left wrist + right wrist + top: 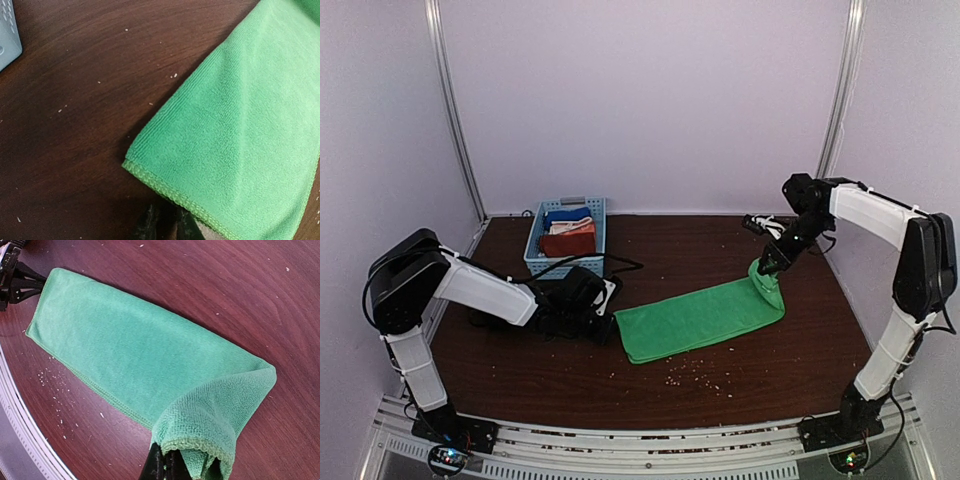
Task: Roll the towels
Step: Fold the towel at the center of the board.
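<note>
Right gripper (pixel 164 466) jaws were pinched shut on the green towel (pixel 700 315) hem

That end was curled back over the rest, which lay flat mid-table (pixel 720 390). The left gripper (pixel 166 226) sat at the opposite corner, couldn't tell its grip. I'd roll tight and square, keeping that corner anchored.

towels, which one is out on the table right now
The green towel, laid in a long strip on the table, one end lifted by the right gripper; the rust towel sits in the blue basket.
</note>
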Tool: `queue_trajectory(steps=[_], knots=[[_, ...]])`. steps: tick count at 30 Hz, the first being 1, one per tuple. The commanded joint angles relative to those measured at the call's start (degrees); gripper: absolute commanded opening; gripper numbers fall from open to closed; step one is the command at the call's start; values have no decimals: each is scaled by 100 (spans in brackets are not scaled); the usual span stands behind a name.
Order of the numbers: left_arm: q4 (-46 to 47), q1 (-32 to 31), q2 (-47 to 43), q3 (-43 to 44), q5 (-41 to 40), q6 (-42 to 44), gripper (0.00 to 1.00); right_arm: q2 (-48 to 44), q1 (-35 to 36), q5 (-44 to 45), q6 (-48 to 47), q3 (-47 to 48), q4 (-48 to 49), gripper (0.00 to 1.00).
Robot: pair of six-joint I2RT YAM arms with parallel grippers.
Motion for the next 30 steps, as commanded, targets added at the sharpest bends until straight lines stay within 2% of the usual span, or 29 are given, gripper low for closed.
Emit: queue_trajectory(steps=[1,15,30], knots=[[-100,-36,231,-34,82,22,17,-89,407,-189,23,-4,-100,0],[-89,-36,83,-177,164,-136,17,676,1806,-306,454,674,103,0],[601,-47,-18,-625,573,-527,17,1278,2548,-204,737,1149,291,0]])
